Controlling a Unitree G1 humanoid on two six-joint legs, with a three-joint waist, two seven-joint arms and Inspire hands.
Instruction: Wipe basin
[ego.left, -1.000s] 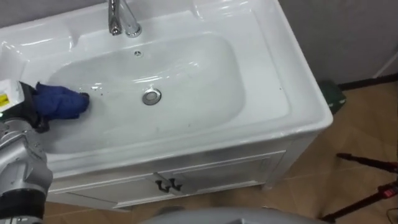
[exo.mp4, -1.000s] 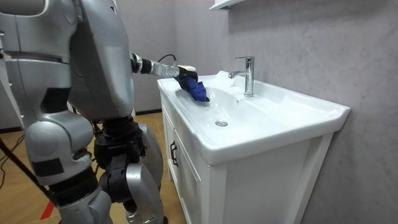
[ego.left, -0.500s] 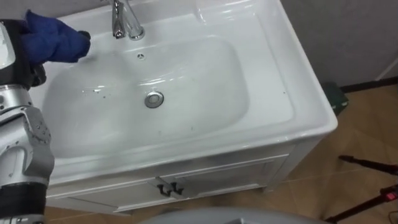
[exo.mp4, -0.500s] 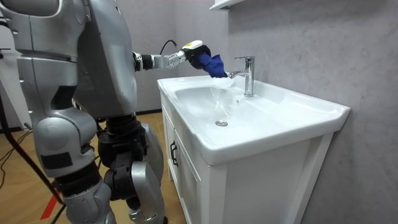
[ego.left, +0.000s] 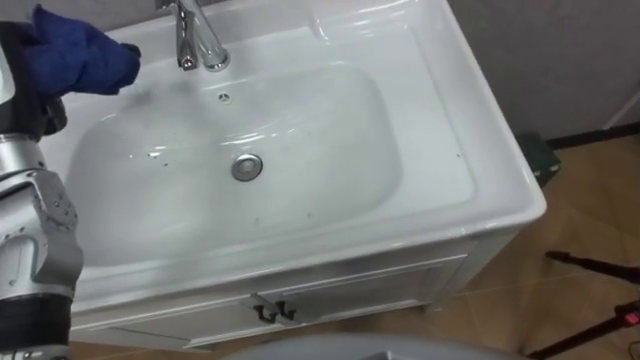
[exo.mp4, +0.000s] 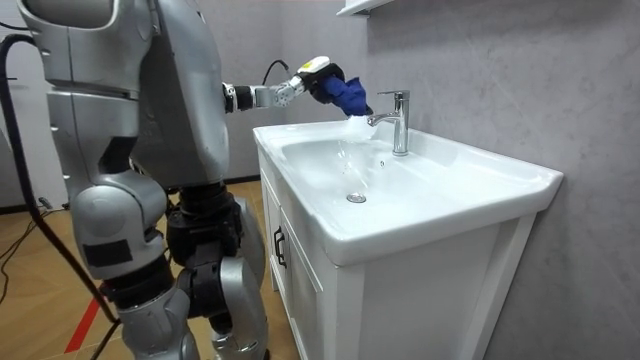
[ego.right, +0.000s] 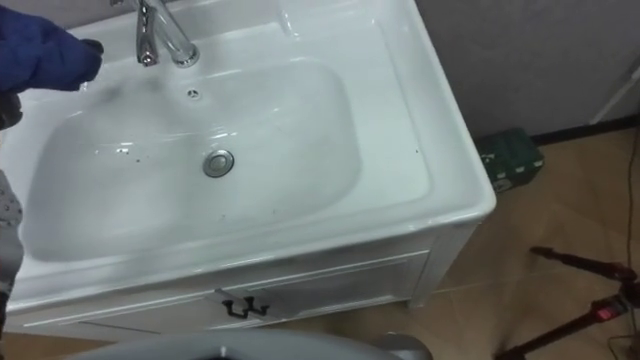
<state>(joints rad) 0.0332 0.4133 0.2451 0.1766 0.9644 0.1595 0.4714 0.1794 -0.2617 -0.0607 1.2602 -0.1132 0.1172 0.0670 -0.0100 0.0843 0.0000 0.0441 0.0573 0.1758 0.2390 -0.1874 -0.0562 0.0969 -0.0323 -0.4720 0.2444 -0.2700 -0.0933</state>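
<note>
The white basin (ego.left: 480, 170) is set in a vanity in front of me, with a chrome faucet (ego.left: 195, 40) at its back edge and a drain (ego.left: 246, 166) in the middle of the bowl. My left hand (ego.left: 18, 95) is raised above the basin's back left corner, shut on a crumpled blue cloth (ego.left: 75, 55). In the room view the left hand (exo.mp4: 315, 72) holds the blue cloth (exo.mp4: 340, 92) in the air just left of the faucet (exo.mp4: 398, 120), clear of the basin. A few small dark specks lie in the bowl.
Below the basin are white cabinet doors with dark handles (ego.left: 272, 312). A green box (ego.left: 535, 155) sits on the floor to the right of the vanity. Dark tripod legs (ego.left: 600, 270) cross the floor at the lower right.
My left hand has lifted the blue cloth out of the bowl's left side, up to beside the faucet. In the last half second it has risen slightly more.
</note>
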